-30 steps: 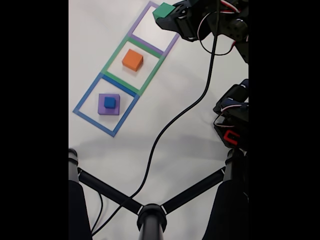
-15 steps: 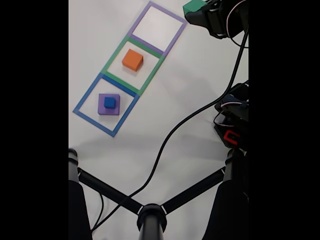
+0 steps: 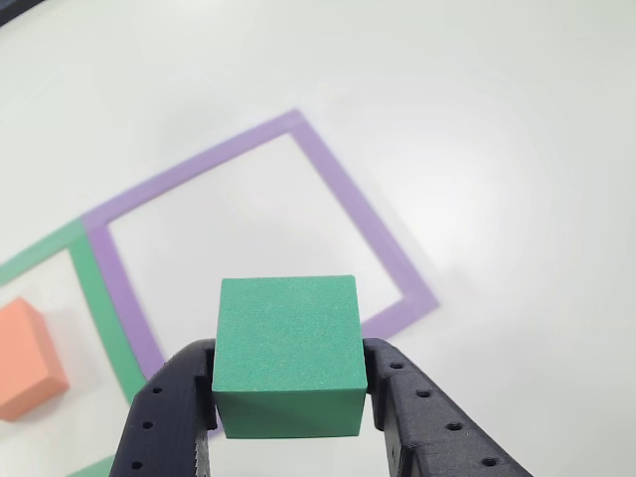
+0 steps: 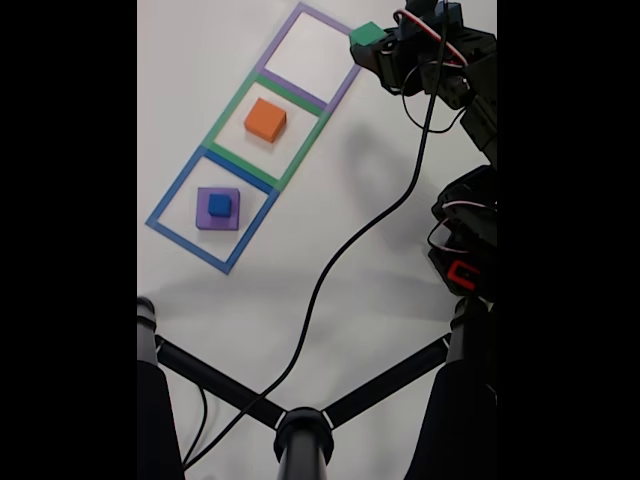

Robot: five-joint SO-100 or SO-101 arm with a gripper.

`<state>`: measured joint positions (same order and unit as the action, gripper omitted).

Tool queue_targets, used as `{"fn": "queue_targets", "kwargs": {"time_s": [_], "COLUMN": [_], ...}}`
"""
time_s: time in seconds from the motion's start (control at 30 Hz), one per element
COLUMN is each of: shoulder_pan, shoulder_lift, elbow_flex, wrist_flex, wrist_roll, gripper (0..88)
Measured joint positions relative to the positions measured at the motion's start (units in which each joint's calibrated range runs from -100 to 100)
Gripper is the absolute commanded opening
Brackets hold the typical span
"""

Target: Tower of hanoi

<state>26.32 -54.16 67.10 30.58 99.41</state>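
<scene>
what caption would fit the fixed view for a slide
Pincer holds the green block by the purple tape square; orange block sits in the green square, blue block atop the purple block.

The green block [image 3: 286, 353] sits at lower centre of the other view, pinched on both sides, and at the top right of the fixed view [image 4: 367, 34]. In the fixed view, the salmon-orange block [image 4: 265, 119] lies upper left of centre, resting flat. The small blue cube [image 4: 219, 205] sits atop the flat purple block [image 4: 203, 216] at middle left.
</scene>
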Motion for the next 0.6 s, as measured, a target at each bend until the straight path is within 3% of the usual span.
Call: {"fn": "queue_targets", "kwargs": {"time_s": [0.27,0.6], "shoulder_pan": [-1.7,-4.3], "shoulder_lift": [14.1,36.0], "elbow_flex": [14.6,17.1], "wrist_flex": [-33.5,-63.9], "wrist_roll": [-0.2,0.6], "gripper": [5.8,5.8]}}
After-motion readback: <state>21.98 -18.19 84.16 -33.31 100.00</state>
